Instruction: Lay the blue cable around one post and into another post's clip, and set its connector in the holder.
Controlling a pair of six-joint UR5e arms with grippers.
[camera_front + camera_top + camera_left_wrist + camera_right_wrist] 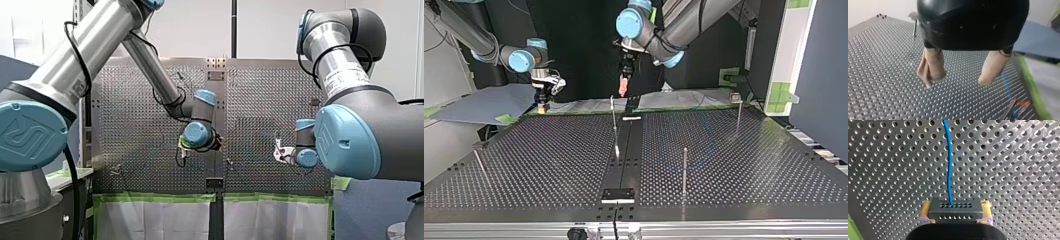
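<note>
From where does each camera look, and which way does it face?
Front view: behind and above the arms, facing over the table; my left arm at its left, my right arm at its right.
Top view: across the table, facing the arms; sides crossed, my right gripper at its left.
Left wrist view: on my left wrist, looking along my left gripper, open over the table.
Right wrist view: on my right wrist, looking along my right gripper, shut on the connector.
Shared: both wrist views show the blue cable.
</note>
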